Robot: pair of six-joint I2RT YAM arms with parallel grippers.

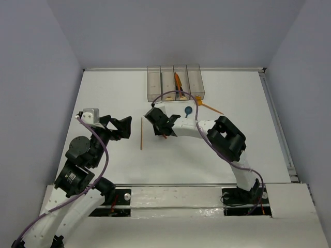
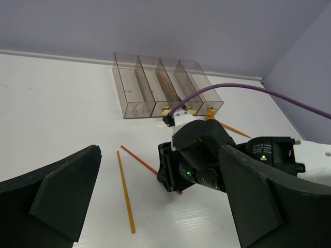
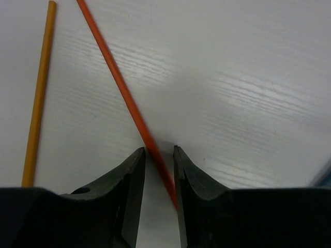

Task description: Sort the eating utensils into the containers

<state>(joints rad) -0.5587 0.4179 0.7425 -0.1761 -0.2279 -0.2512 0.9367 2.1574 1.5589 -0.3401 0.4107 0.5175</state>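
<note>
The right gripper (image 3: 159, 155) is low over the table (image 1: 248, 144), a little in front of the row of four clear bins (image 1: 153, 82). Its fingers (image 3: 129, 181) stand a narrow gap apart with a red-orange stick (image 3: 119, 88) running between them, and a paler orange stick (image 3: 39, 103) lies in front of the bins' left end. The left gripper (image 1: 125, 129) sits beyond that stick, farther from the bins, its fingers (image 2: 62, 196) spread wide on nothing. An orange utensil (image 1: 177, 81) lies inside the third bin from the left, while a blue spoon (image 1: 189, 110) and another orange piece (image 1: 212, 107) lie just in front of the bins' right half.
</note>
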